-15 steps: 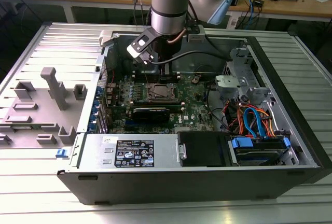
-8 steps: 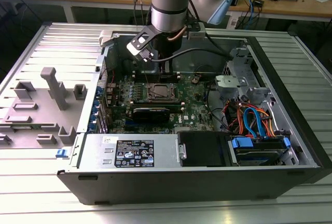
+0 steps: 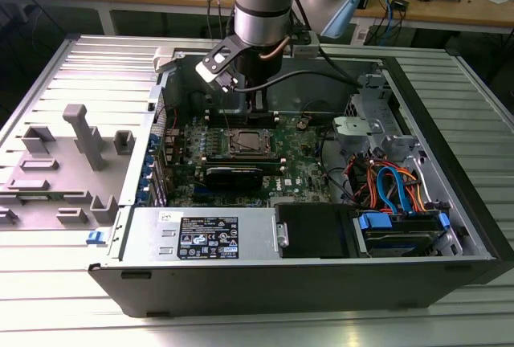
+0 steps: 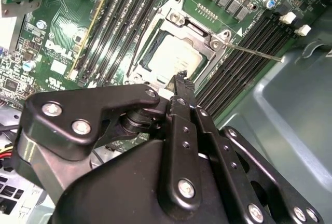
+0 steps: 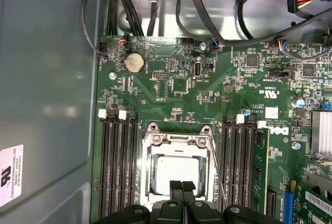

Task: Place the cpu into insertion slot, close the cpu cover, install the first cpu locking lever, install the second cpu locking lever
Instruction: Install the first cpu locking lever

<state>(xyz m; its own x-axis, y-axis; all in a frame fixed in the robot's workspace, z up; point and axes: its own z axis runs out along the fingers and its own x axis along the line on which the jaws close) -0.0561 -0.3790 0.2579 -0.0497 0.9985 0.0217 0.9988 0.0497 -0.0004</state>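
Note:
The cpu [image 5: 176, 169] lies flat in the insertion slot [image 5: 147, 175], its silver top showing through the square cut-out of the cpu cover [image 5: 179, 142]. The cover lies down flat over it. One thin wire locking lever [image 5: 217, 169] stands out at a slant along one side of the socket, clear of the cover. My gripper [image 5: 181, 186] hovers just above the socket's near edge, fingers pressed together with nothing between them. The second wrist view shows the cpu [image 4: 174, 58], the lever [image 4: 257, 53] and my gripper [image 4: 181, 79]. In the exterior view the gripper [image 3: 255, 104] hangs over the socket [image 3: 249, 143].
Long black memory slots [image 5: 116, 167] flank the socket on both sides. A coin battery [image 5: 134, 63] and black cables [image 5: 207, 6] lie beyond it. The case wall [image 5: 46, 79] is close by. A drive bay with orange and blue cables [image 3: 393, 186] sits at the exterior view's right.

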